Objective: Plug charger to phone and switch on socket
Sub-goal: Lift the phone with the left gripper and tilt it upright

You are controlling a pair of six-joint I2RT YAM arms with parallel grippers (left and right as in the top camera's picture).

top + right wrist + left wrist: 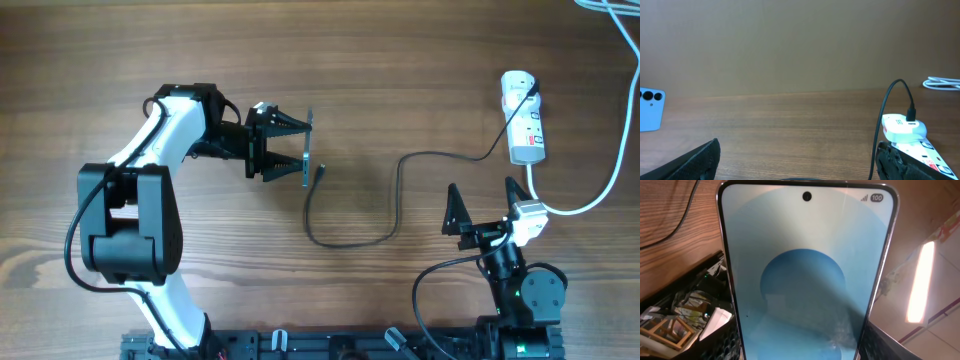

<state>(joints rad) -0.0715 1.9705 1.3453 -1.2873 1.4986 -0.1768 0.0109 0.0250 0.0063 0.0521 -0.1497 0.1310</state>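
While the left gripper (290, 148) clamps the phone (807, 280) on edge, likely presenting its port to the charger tip (320, 172), the right gripper (483, 208) gapes empty; socket (524, 125) untouched.

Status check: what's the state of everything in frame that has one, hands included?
phone: screen lit, held on edge, no cable in it.
charger: one end plugged into the socket, plug tip loose on the table beside the phone.
socket: charger in it; switch position unreadable.
left hand: shut on the phone.
right hand: open, empty.
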